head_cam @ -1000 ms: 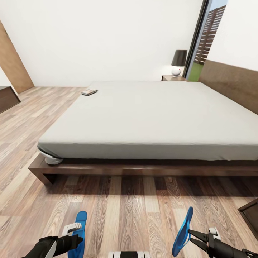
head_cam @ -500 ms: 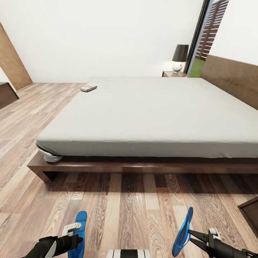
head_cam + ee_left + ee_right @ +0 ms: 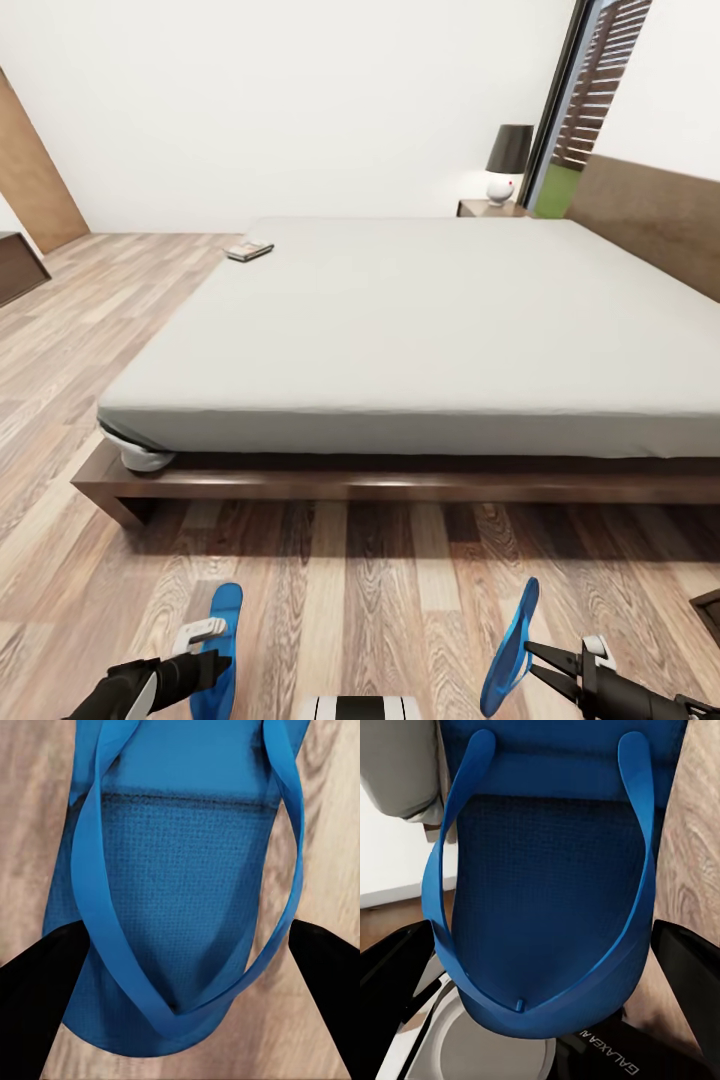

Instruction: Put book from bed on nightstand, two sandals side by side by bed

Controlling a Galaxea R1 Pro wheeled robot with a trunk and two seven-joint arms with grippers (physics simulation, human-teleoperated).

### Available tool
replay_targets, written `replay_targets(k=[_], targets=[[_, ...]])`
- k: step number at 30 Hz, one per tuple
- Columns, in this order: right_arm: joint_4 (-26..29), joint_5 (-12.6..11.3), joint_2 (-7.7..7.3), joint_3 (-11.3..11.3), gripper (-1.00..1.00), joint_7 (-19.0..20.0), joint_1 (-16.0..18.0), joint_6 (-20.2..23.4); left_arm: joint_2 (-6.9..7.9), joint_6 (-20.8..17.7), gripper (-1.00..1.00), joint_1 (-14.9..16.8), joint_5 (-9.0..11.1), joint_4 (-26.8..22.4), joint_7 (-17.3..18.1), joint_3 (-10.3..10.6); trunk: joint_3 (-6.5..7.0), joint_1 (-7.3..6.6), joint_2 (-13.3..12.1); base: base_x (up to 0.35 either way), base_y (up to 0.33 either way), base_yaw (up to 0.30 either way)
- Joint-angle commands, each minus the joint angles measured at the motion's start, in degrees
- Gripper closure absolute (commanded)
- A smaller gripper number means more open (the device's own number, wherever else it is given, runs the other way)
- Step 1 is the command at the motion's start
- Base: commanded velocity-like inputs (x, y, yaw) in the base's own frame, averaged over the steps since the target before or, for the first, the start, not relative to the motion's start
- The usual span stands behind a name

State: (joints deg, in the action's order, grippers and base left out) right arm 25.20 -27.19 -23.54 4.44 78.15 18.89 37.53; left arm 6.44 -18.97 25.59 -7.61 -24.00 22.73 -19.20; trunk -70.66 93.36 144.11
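L gripper [image 3: 205,650]: jaws narrowed onto a blue sandal, the left sandal [image 3: 222,640], which it carries low over the wood-plank floor [image 3: 400,590], sole roughly flat, heel end pointing toward the bed [image 3: 420,320]. L wrist view: black fingers [image 3: 34,990] sit against both edges of the left sandal [image 3: 180,907] near its strap end; straps up, floor behind.

R gripper [image 3: 545,665]: jaws drawn in on the right sandal [image 3: 510,650], gripped at one end. This one is tipped on edge, standing nearly upright, thin profile facing the head cam. R wrist view: right sandal [image 3: 547,892] sits between dark fingers [image 3: 690,967], strap side facing the cam; robot body w/ "GALAXEA" lettering below it.

Both sandals are off the floor, well apart from each other, on the near side of the bed frame.

Book [image 3: 248,251]: lies flat on the mattress near the far L corner, close to the edge. Cover detail too small to read.

Nightstand [image 3: 490,208]: past the far side of the bed by the headboard, w/ a dark-shaded lamp [image 3: 507,165] on top. Dark-framed window [image 3: 580,110] beside it.
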Motion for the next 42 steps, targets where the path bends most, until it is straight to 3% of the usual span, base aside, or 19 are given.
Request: replay_targets(k=[1,15,40,42], targets=[[0.0,-0.1,-0.01,0.0,1.0,0.1,0.0,0.5,-0.04,-0.3,1.0,0.0,-0.6,-0.1,0.5,-0.5,-0.05,0.02,0.0,0.259,0.195,0.0],[0.0,-0.1,-0.01,0.0,1.0,0.1,0.0,0.5,-0.03,-0.3,1.0,0.0,-0.6,-0.1,0.5,-0.5,-0.05,0.02,0.0,0.191,0.209,0.0],[0.0,-0.1,-0.01,0.0,1.0,0.1,0.0,0.5,-0.06,-0.3,1.0,0.0,-0.6,-0.1,0.4,-0.6,-0.05,0.02,0.0,0.061,0.073,0.0],[0.0,-0.1,-0.01,0.0,1.0,0.1,0.0,0.5,-0.05,-0.3,1.0,0.0,-0.6,-0.1,0.4,-0.6,-0.49,0.07,0.0,0.0,0.0,0.0]])
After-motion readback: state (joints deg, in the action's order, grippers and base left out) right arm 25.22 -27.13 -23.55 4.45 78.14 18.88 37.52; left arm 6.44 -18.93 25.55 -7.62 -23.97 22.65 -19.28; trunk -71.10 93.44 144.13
